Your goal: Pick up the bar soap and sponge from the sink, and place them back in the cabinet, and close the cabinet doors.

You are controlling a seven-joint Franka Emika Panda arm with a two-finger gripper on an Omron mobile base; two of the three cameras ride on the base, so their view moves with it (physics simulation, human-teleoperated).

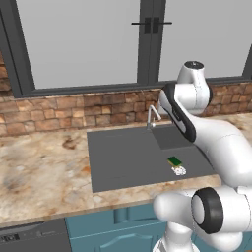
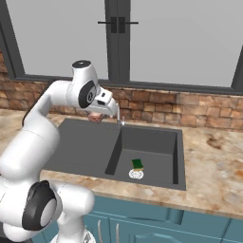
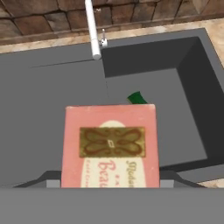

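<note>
- The two-finger gripper (image 2: 98, 115) hangs above the flat drainboard of the large dark grey rectangular sink (image 2: 80, 142), just beside the silver faucet (image 2: 117, 114), with its jaws pinching the pinkish-brown rectangular bar soap (image 3: 109, 145).
- In the hand view the bar soap sits between the finger tips with its printed face toward the camera: a gold ornamental panel and script lettering. Its long axis runs away from the hand, toward the basin.
- In the right base view only a small pink edge of the soap (image 2: 96, 116) shows under the hand.
- The small flat sponge (image 2: 137, 164), dark green on top with a yellow layer, lies on the basin floor just beside the white round drain (image 2: 136, 174), on its far side and apparently touching it. Its long axis lies slantwise to the basin walls.
- The basin walls drop steeply on all sides; the floor around the sponge and drain is bare, well apart from the walls.
- Speckled stone counter (image 1: 44, 167) borders the sink on both sides, a brick strip (image 1: 74, 110) and a dark-framed window (image 1: 78, 44) rise behind, and teal-blue cupboard fronts (image 2: 142, 223) run below the counter's front edge.
</note>
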